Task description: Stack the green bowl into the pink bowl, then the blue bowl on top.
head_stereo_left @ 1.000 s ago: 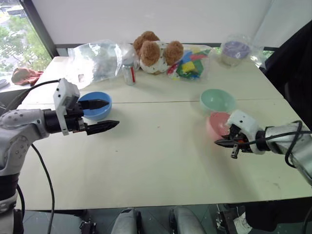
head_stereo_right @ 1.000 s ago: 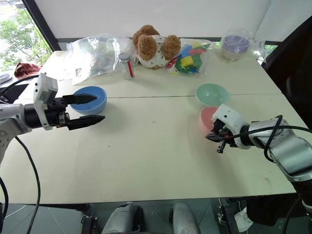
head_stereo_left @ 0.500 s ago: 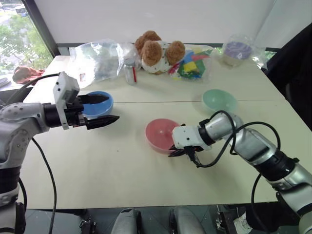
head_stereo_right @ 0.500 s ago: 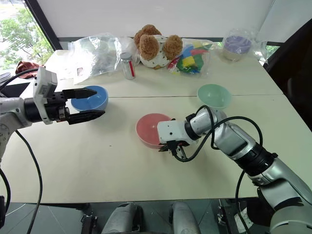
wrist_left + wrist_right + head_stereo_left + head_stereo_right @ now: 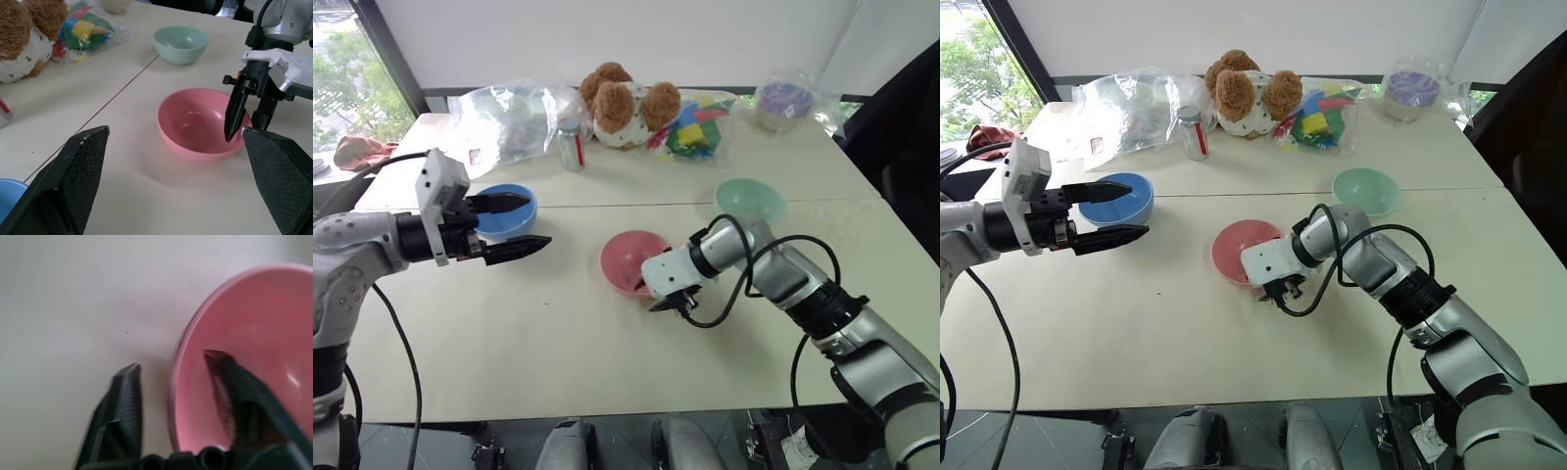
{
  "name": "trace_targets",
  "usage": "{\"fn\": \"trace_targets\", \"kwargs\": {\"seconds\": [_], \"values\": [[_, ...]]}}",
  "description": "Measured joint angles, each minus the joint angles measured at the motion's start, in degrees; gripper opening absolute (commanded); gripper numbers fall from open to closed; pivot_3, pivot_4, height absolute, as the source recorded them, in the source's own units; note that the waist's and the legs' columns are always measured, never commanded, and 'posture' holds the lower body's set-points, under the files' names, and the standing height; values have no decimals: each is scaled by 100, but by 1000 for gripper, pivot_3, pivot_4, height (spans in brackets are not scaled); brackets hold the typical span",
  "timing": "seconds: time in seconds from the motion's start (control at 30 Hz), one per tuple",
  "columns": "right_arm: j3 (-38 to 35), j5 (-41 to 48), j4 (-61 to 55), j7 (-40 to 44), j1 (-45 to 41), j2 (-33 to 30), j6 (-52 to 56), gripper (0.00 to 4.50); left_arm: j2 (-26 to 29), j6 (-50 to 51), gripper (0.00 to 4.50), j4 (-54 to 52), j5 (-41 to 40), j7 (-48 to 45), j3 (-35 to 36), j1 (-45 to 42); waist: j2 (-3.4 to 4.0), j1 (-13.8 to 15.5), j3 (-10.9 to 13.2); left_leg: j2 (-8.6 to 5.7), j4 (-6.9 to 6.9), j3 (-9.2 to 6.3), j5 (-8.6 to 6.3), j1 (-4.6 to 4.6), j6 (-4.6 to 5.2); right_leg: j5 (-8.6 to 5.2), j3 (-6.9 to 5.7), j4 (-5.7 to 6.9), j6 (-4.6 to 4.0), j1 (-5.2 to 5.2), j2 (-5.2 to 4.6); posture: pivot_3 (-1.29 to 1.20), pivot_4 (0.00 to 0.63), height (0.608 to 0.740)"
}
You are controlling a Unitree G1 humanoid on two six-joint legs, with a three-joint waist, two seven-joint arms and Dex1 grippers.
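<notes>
Pink bowl (image 5: pixel 631 262) upright mid-worktop (image 5: pixel 558 343), mouth up, my right end effector (image 5: pixel 173 377) parted astride its near rim, one finger inside, green bowl (image 5: pixel 750 201) upright beyond, blue bowl (image 5: pixel 504 211) upright beside my wide-open left end effector (image 5: pixel 514 225)

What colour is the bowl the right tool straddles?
Pastel pink bowl; the left wrist view shows it best.

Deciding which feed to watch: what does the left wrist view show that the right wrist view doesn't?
Left wrist view alone: the pale mint-green plastic bowl, the brown teddy bear, a sliver of the sky-blue plastic bowl. Both: the round pink plastic bowl, the right gripper with its open fingers straddling the rim, the pale table.
</notes>
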Motion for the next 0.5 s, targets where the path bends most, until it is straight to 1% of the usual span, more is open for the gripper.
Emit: {"fn": "trace_targets", "kwargs": {"seconds": [0.03, 0.07, 0.17, 0.27, 0.37, 0.43, 0.5], "values": [[-93, 32, -19, 32, -45, -14, 66, 4250, 0, 11, 4500, 0, -10, 1, -1, -7, 0, 1, 0, -1, 0, 0, 0, 0, 0, 0, 0, 0, 0, 0, -1, 0, 150, 740], [-211, 94, -71, 69, -71, -31, 191, 4450, 0, 36, 4500, -1, -20, 1, -4, -11, 0, 7, 0, -1, 0, 0, 0, 0, 0, 0, 0, 0, 0, 0, -2, 0, 150, 740], [-858, 775, -562, 298, -195, -271, 1150, 4450, 0, 69, 4500, -2, -24, -1, -19, -27, 1, 33, 1, -2, 0, -2, 0, -3, 1, 0, -3, -1, 0, 0, -6, 0, 150, 740], [-1866, 1306, -624, 251, -755, -736, 1989, 4450, -1, 71, 4500, -2, -24, -3, -54, -54, 1, 32, 1, -4, -1, -3, -1, -2, 2, 0, -4, -2, 0, 1, -10, 0, 150, 740], [-2272, 1214, -203, 9, -934, -1173, 2058, 4450, -25, 72, 4500, 5, -22, -1, -128, -133, -7, 29, -4, -4, -4, -4, -2, 3, 3, 0, -5, -6, -1, 8, -9, 0, 150, 740], [-2239, 852, 562, -267, -829, -1384, 1853, 4450, -66, 67, 4500, 11, -22, -4, -193, -230, -12, 26, -7, -7, -2, 1, -2, 4, 4, 0, -2, -9, -1, 13, -11, 0, 150, 740], [-2027, 366, 1537, -646, -612, -1446, 1566, 4450, -78, 58, 4500, 71, -15, -9, -210, -243, -11, 9, -7, -10, -2, 12, -3, 6, 5, 0, 8, -5, -1, 9, -12, 0, 150, 740]]}}
